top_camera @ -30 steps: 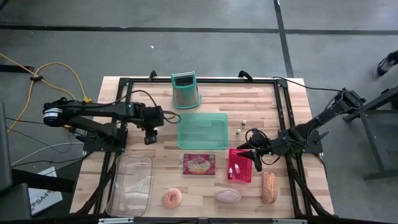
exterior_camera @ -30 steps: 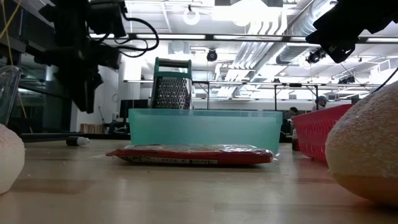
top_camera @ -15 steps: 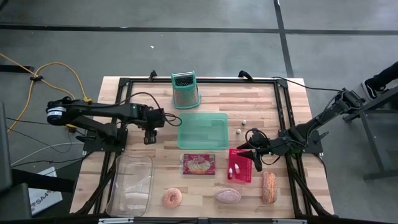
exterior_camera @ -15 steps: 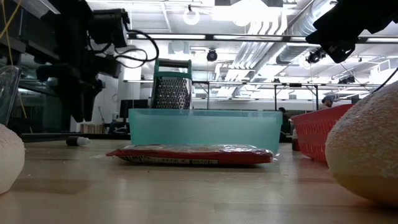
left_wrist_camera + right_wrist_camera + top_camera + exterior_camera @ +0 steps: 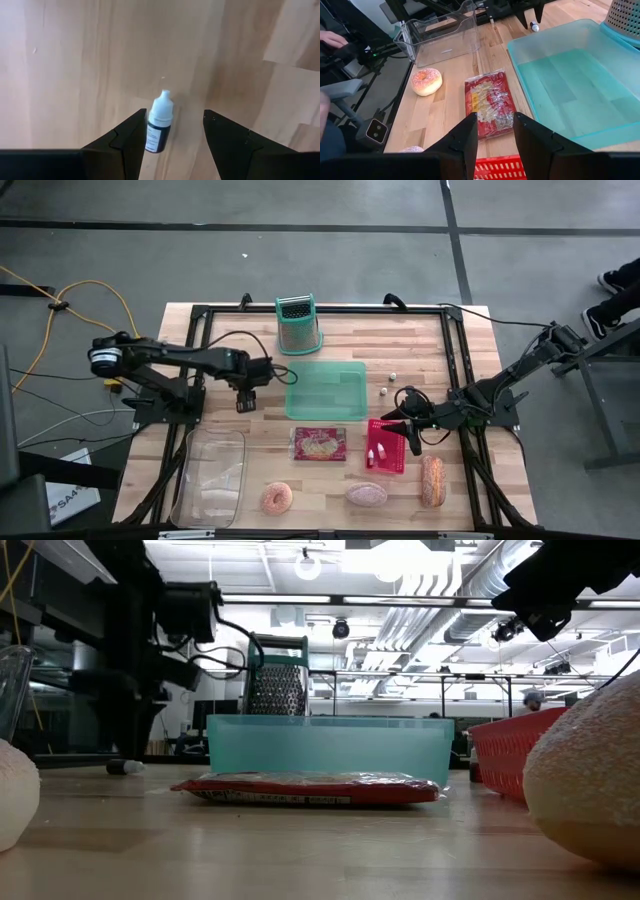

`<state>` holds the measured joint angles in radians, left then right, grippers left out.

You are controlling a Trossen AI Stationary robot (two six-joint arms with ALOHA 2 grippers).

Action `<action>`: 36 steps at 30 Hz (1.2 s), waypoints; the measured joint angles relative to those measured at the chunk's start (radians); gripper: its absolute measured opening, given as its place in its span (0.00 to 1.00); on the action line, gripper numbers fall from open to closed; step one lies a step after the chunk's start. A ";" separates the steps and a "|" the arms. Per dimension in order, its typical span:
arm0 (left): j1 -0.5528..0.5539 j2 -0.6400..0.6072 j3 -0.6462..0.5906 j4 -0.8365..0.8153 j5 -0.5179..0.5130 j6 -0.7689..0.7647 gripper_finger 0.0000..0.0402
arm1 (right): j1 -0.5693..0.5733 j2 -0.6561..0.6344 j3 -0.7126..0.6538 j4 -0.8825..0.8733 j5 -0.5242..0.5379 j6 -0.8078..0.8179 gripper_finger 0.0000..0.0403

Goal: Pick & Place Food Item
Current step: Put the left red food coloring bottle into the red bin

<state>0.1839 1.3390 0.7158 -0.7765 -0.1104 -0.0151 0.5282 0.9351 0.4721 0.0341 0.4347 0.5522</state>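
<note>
A small dark dropper bottle with a white cap point(image 5: 159, 125) lies on its side on the wood, also in the low view point(image 5: 118, 767). My left gripper point(image 5: 175, 115) is open and points down over it, one finger on each side, the bottle close to one finger. In the high view my left gripper point(image 5: 243, 402) is left of the teal bin point(image 5: 326, 388). My right gripper point(image 5: 408, 430) waits open above the red basket point(image 5: 386, 445). A red food packet point(image 5: 319, 444) lies flat near the bin. A doughnut point(image 5: 276, 499), a pink pastry point(image 5: 366, 495) and a long bun point(image 5: 432, 480) rest along the near edge.
A clear plastic container point(image 5: 212, 475) stands at the near left. A teal-framed grater point(image 5: 298, 324) stands behind the bin. Two small white things point(image 5: 387, 384) lie right of the bin. A black frame rims the table. A person's hand point(image 5: 332, 39) shows beyond the table.
My left gripper has come down toward the table over the dropper bottle and shifted slightly toward the teal bin, its arm reaching farther out. The fingers stay open. My right arm has kept still.
</note>
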 joint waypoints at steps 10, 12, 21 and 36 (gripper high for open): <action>0.054 0.070 0.000 0.017 0.000 0.027 0.46 | 0.000 0.000 0.000 0.000 0.000 0.000 0.28; 0.063 0.085 0.000 0.026 0.003 0.027 0.46 | 0.000 0.000 0.000 0.000 0.000 0.000 0.28; 0.070 0.109 0.003 0.034 0.007 0.028 0.46 | 0.000 0.000 0.000 0.000 0.000 0.000 0.28; 0.069 0.110 0.002 0.037 0.016 0.026 0.29 | 0.000 0.000 0.000 0.000 0.000 0.000 0.28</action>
<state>0.2527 1.4490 0.7177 -0.7399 -0.0940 0.0105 0.5285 0.9352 0.4721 0.0341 0.4347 0.5522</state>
